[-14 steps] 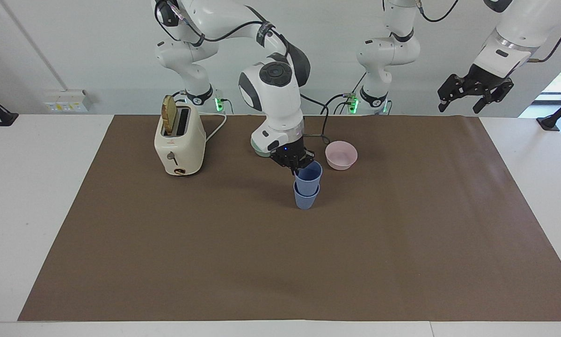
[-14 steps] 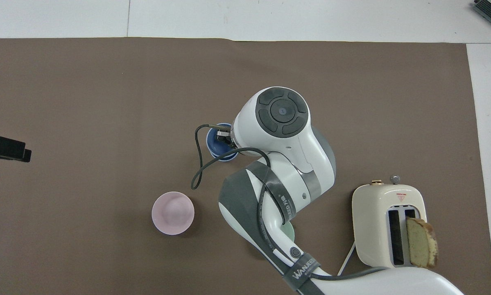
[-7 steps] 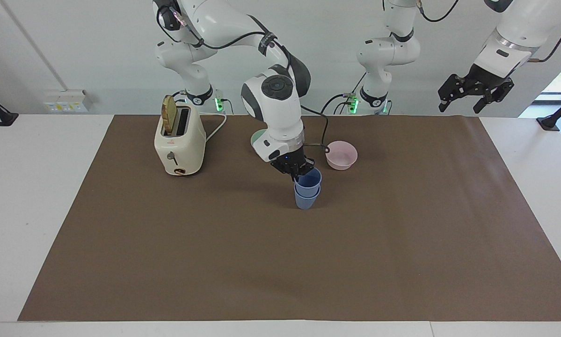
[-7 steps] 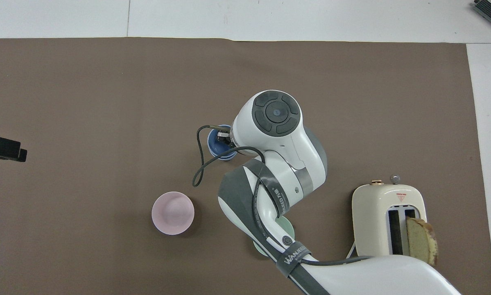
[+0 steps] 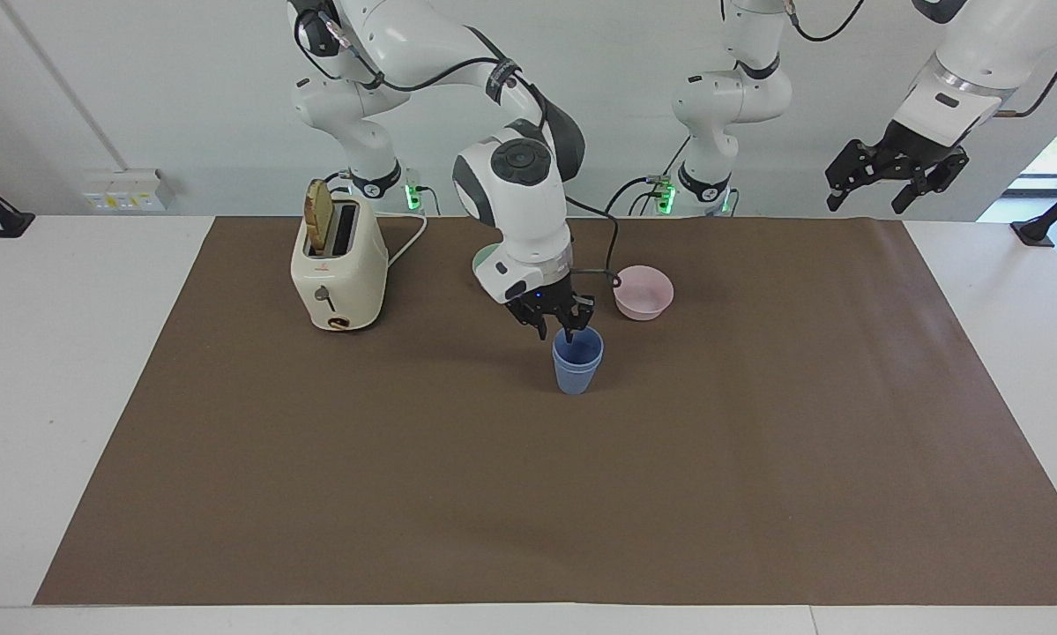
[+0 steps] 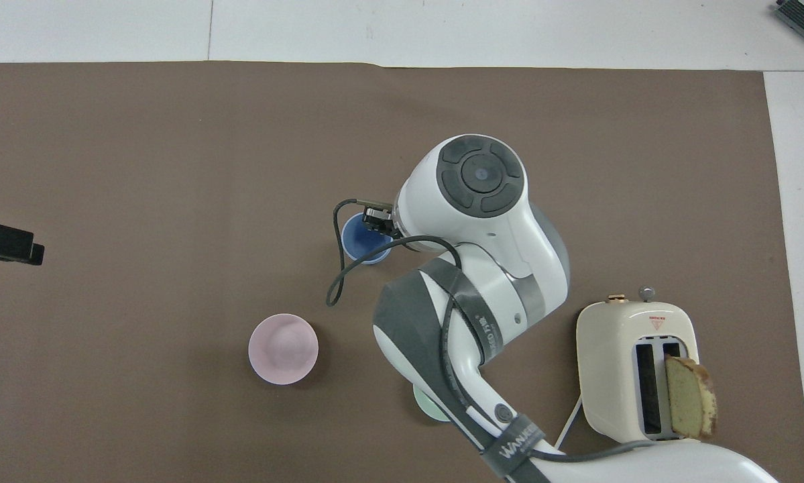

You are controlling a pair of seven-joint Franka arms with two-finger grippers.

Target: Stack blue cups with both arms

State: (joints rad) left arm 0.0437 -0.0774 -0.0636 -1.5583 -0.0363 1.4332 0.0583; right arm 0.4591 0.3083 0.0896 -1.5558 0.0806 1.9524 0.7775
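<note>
I have the two blue cups (image 5: 577, 363) nested upright on the brown mat (image 5: 757, 441), with the pink bowl (image 5: 643, 292) at about one o'clock from them in the facing view. The right gripper (image 5: 556, 323) sits just over the stack's rim with its fingers apart, one fingertip dipping inside the top cup. From here I would lift straight up, no sideways drift, so that fingertip clears the rim without tipping the stack. The left gripper (image 5: 895, 172) waits, fingers spread, above its end of the table.
</note>
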